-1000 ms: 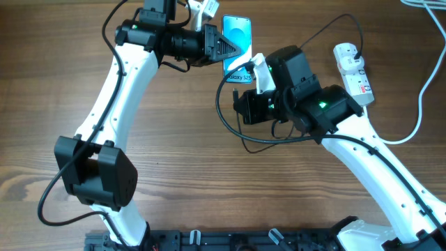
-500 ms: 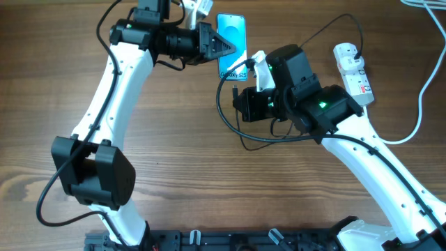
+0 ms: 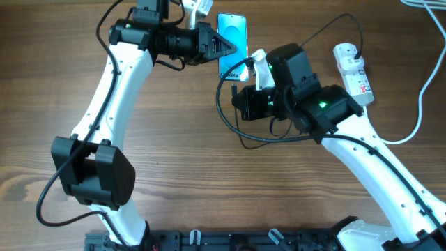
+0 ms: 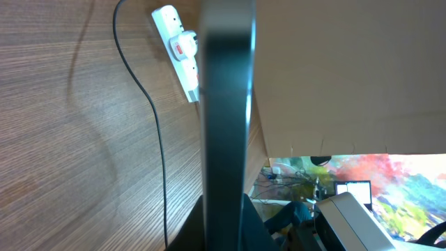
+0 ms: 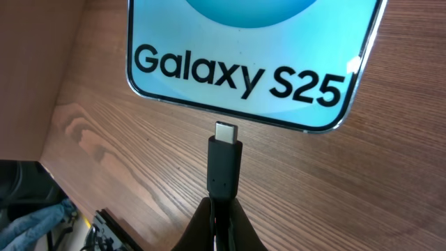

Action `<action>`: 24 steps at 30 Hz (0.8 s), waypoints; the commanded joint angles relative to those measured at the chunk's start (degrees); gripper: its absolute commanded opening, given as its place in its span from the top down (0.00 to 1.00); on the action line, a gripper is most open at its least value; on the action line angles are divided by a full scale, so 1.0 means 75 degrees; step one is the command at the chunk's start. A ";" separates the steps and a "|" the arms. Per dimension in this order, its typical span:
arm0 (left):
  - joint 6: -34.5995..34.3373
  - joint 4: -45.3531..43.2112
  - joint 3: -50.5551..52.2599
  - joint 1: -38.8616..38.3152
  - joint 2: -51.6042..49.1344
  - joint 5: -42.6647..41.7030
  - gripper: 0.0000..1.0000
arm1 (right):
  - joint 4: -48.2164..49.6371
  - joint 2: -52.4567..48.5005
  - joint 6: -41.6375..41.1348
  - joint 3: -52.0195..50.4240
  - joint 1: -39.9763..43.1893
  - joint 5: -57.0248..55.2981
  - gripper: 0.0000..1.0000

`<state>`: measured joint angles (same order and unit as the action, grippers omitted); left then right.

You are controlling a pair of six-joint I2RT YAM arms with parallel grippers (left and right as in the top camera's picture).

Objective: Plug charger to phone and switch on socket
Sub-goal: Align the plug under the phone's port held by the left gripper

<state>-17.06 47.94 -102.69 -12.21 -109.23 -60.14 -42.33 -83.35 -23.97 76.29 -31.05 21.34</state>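
Note:
My left gripper (image 3: 221,46) is shut on the phone (image 3: 233,43), holding its cyan screen up at the top centre; in the left wrist view the phone (image 4: 226,104) shows edge-on between the fingers. My right gripper (image 3: 240,89) is shut on the charger plug (image 5: 225,162), whose metal tip sits just short of the phone's bottom edge (image 5: 244,70) reading "Galaxy S25". The thin black charger cable (image 3: 327,28) loops to an adapter in the white socket (image 3: 353,72) at the right, which also shows in the left wrist view (image 4: 178,49).
A thick white lead (image 3: 421,104) runs off the socket along the right edge. The right arm's black wrist block (image 3: 300,84) sits between phone and socket. A black rail (image 3: 244,240) lines the near table edge.
The left gripper carried the phone slightly left and up a second ago, then held still. The right gripper with the plug edged slightly toward the phone's end.

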 commanded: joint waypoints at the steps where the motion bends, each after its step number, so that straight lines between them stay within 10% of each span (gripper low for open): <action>1: 0.0020 -0.0023 -0.0044 0.0029 -0.0009 -0.0411 0.96 | 0.0064 0.0000 -0.0026 0.0087 -0.0038 -0.0041 0.96; 24: 0.0224 -0.0026 -0.0044 0.0029 -0.0009 -0.0554 0.96 | 0.0204 0.0000 0.0000 0.0087 0.0050 -0.0125 0.96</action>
<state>-16.78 47.92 -102.69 -12.21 -109.23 -60.90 -41.45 -83.35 -23.97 76.29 -31.03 21.15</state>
